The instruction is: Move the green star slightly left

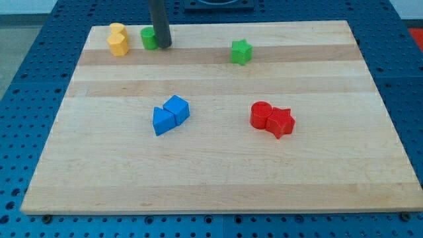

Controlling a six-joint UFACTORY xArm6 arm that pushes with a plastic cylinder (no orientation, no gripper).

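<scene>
The green star (241, 51) lies near the view's top, right of centre, on the wooden board (218, 178). My tip (163, 45) is the lower end of a dark rod coming down from the view's top. It stands far left of the star, right against a second green block (148, 38) whose shape is partly hidden by the rod. Nothing touches the star.
Two yellow blocks (118, 41) sit touching at the top left. A blue triangle (162, 121) and a blue cube (177, 108) touch near the middle. A red cylinder (261, 114) and a red star (280, 122) touch right of centre.
</scene>
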